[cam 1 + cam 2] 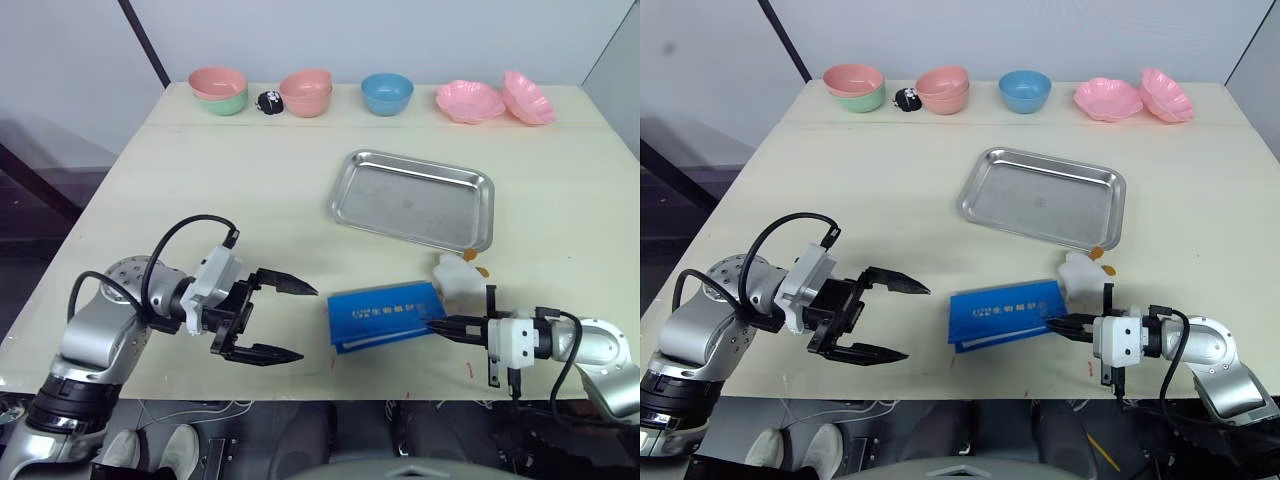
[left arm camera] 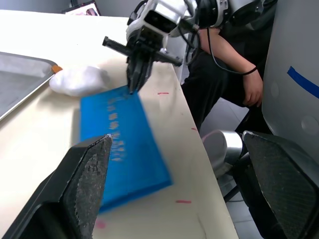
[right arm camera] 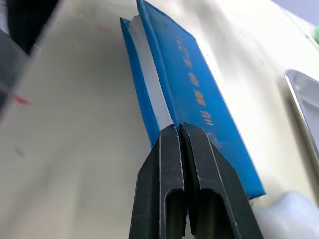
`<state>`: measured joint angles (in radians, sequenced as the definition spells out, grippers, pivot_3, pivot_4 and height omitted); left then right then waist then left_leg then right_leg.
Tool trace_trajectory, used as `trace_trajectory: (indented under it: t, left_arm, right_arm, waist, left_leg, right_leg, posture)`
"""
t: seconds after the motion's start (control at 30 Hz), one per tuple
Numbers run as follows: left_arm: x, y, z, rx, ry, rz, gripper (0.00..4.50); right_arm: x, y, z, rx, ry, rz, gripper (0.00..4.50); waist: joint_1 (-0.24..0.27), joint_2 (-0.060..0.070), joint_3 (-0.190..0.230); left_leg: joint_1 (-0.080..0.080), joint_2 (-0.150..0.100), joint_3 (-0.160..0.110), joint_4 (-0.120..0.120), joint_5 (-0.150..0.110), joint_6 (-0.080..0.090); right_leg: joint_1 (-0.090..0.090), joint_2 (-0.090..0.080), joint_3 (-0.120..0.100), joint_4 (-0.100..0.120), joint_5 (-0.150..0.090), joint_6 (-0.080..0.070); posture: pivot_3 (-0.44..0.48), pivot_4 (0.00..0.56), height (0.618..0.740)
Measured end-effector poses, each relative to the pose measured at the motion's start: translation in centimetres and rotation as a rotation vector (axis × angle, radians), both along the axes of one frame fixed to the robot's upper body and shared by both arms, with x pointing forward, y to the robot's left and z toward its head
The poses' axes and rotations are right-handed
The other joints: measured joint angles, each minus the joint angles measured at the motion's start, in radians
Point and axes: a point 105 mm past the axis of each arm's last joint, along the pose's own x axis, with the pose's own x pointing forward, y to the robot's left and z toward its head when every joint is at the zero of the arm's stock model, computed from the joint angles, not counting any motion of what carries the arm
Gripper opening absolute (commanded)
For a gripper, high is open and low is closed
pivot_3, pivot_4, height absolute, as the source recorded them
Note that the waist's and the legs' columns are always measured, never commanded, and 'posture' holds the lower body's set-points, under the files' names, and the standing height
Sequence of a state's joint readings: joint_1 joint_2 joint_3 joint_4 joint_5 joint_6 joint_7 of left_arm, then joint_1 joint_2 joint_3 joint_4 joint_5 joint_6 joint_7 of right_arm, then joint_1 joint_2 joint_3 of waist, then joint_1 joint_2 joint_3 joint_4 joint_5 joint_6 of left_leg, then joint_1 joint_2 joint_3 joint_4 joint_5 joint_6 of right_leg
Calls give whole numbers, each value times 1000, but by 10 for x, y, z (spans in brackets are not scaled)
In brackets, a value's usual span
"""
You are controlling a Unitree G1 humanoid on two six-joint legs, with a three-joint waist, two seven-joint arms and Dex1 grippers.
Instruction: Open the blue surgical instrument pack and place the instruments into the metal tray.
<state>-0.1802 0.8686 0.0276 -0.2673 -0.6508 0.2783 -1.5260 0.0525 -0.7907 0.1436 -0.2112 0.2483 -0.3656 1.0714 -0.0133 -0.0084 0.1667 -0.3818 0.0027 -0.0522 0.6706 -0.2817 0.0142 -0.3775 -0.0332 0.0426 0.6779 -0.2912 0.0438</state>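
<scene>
Opening step, not yet accomplished. You see the blue surgical instrument pack (image 1: 385, 314) lying closed on the surface (image 1: 240, 190), in the lower centre of the left eye frame, just below the metal tray (image 1: 412, 198), which is empty. Your right hand (image 1: 447, 325), at the lower right, has its fingers pressed together with no gap between them; in the right wrist view the tips meet the pack's near edge where the cover and the white inner layers show, though you cannot tell whether any cover is caught between them. Your left hand (image 1: 287, 320), at the lower left, is spread wide and holds nothing, standing near the pack's other end but apart from it.

The next move probably calls for you to steady the pack with the left hand while the right lifts the top cover; a slim edge of fabric may slip from the tips or drag the whole pack along.

Count: one pack, one tray, no instruments visible. A white lump with orange bits (image 1: 458, 273) touches the pack's upper right corner. Along the top of the frame stand three pink bowls (image 1: 306, 92), one green bowl (image 1: 224, 103), one blue bowl (image 1: 387, 92), two pink scalloped dishes (image 1: 470, 101) and one small black object (image 1: 268, 101).
</scene>
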Motion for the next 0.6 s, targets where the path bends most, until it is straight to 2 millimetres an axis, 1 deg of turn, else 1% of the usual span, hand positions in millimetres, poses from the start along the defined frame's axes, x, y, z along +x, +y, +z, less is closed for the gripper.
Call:
trace_trajectory:
  t: [0.1, 0.23, 0.33, 0.43, 0.47, 0.57, 0.6]
  left_arm:
    - [0, 0, 0, -2, -1, 1, 4500]
    - [-3, -1, -2, -5, -2, -4, 4500]
    - [-4, 0, -2, -6, -8, -12, 4500]
    - [-4, 0, -3, -5, -5, -13, 4500]
    - [-5, 0, -4, -4, -6, -16, 4500]
    - [-4, 0, -4, -1, -14, -18, 4500]
    - [0, -2, -5, -6, -27, -17, 4500]
  right_arm:
    - [-6, 3, 2, 20, 88, -8, 31]
    - [-13, 7, 11, 41, 248, -43, 31]
    - [-16, 6, 19, 31, 362, -88, 31]
    - [-18, 5, 21, 25, 444, -108, 31]
    - [-18, 5, 24, 15, 485, -118, 31]
    - [-12, 4, 32, 21, 514, -139, 31]
    - [-5, 4, 38, 20, 530, -150, 31]
  waist:
    - [0, 0, 0]
    - [0, 0, 0]
    - [1, 0, 1]
    - [1, 0, 1]
    - [1, 0, 1]
    - [1, -1, 1]
    - [1, 0, 1]
  left_leg:
    - [0, 0, 0, 0, 0, 0]
    - [0, 0, 0, 0, 0, 0]
    - [0, 0, -1, 0, 0, 0]
    - [-1, 0, -1, 0, 0, 0]
    - [-1, 0, -1, 0, 0, 0]
    - [-1, 0, -1, 0, 0, 0]
    - [-1, 0, 0, 0, 0, 0]
  right_leg:
    - [0, 0, 0, 0, 0, 0]
    - [0, -1, 0, 0, 0, 0]
    - [0, -1, -1, 0, 0, 0]
    - [0, -1, -1, -1, 0, 0]
    - [0, -1, -1, -1, 0, 0]
    - [0, -1, -1, -1, 0, 0]
    - [0, 0, -1, -1, 0, 0]
  posture:
    - [0, 150, 740]
    - [0, 150, 740]
    - [0, 150, 740]
    - [0, 150, 740]
    - [0, 150, 740]
    - [0, 150, 740]
    - [0, 150, 740]
